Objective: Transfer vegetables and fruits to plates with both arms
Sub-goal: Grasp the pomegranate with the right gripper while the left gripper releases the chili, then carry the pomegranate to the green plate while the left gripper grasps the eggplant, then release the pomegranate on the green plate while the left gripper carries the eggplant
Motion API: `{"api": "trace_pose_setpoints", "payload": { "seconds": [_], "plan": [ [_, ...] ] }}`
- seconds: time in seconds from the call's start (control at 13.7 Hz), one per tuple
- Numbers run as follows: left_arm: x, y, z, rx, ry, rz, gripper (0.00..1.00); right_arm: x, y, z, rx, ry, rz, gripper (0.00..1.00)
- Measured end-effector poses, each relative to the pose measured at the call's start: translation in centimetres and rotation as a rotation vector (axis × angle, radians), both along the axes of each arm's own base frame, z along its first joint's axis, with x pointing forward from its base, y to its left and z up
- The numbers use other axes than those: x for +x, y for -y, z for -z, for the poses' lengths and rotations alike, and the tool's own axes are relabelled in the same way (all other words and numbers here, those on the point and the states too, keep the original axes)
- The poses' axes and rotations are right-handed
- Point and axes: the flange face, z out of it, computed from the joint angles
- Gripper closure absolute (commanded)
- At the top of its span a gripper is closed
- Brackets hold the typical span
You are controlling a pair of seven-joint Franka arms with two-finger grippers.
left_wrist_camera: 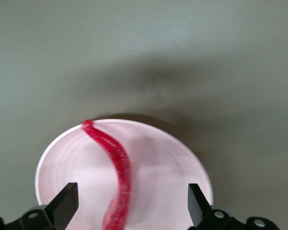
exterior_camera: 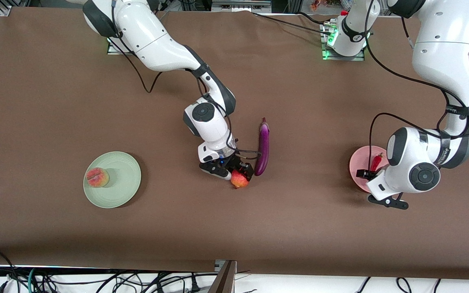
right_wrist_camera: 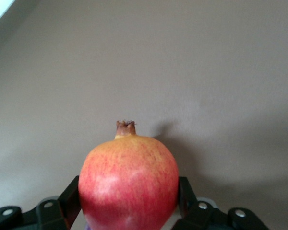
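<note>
Your right arm reaches down to mid-counter, its right claw clamped on both sides of the smooth red-yellow pomegranate, which is held just above the brown counter. The glossy purple eggplant lies just beside it, at the fruit's 1 o'clock in the front view. Your left arm bends low, the left claw spread wide over the matte pink plate, where the curved red chili lies. The fuzzy peach sits on the mint green plate.
</note>
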Motion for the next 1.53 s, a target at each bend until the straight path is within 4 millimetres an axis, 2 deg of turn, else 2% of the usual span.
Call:
{"api": "trace_pose_setpoints", "payload": {
  "seconds": [0.15,0.22,0.36,0.51,0.58,0.66,0.8,0.88,1.02,1.09,1.17,1.24,1.31,1.39,1.53],
  "plan": [
    [-0.3,3.9,-2.6,-0.078,-0.009,-0.027,0.00,2.0,2.5,-2.4,-0.082,-0.029,-0.038,0.79],
    [-0.6,6.4,-4.1,-0.114,-0.007,-0.036,0.00,3.3,4.6,-4.1,-0.136,-0.055,-0.075,0.79],
    [-1.7,12.2,-6.2,-0.165,-0.006,-0.045,0.00,5.7,9.7,-7.9,-0.234,-0.104,-0.173,0.79],
    [-3.4,18.4,-6.6,-0.197,-0.017,-0.068,0.00,7.7,16.1,-10.8,-0.312,-0.146,-0.282,0.79],
    [-4.3,21.5,-6.3,-0.207,-0.007,-0.090,0.00,8.5,19.8,-11.5,-0.343,-0.163,-0.337,0.76],
    [-5.1,24.7,-5.5,-0.216,0.013,-0.118,0.00,9.2,23.8,-11.4,-0.369,-0.179,-0.391,0.75],
    [-6.9,30.3,-3.0,-0.233,0.043,-0.191,0.00,9.7,31.8,-9.4,-0.401,-0.223,-0.472,0.71],
    [-7.8,32.1,-1.3,-0.238,0.043,-0.212,0.00,9.7,35.2,-8.1,-0.406,-0.248,-0.495,0.69],
    [-9.2,34.0,2.2,-0.239,0.024,-0.222,0.00,9.3,39.9,-5.9,-0.395,-0.290,-0.507,0.52],
    [-9.6,34.1,4.2,-0.237,0.009,-0.225,0.12,8.8,41.3,-4.7,-0.358,-0.300,-0.503,0.30],
    [-9.6,33.9,5.1,-0.234,0.002,-0.230,0.56,8.5,41.3,-4.1,-0.344,-0.291,-0.503,0.18],
    [-9.6,33.7,5.7,-0.230,-0.004,-0.234,0.81,8.3,41.1,-3.3,-0.340,-0.271,-0.498,0.06],
    [-9.6,33.6,5.9,-0.229,-0.007,-0.236,0.96,7.9,41.1,-2.4,-0.341,-0.255,-0.493,0.01],
    [-9.6,33.6,5.9,-0.229,-0.006,-0.237,1.00,7.5,41.2,-1.6,-0.343,-0.248,-0.489,0.01],
    [-9.3,33.5,5.7,-0.232,-0.001,-0.238,1.00,7.4,41.2,-1.5,-0.345,-0.240,-0.487,0.01]
  ]
}}
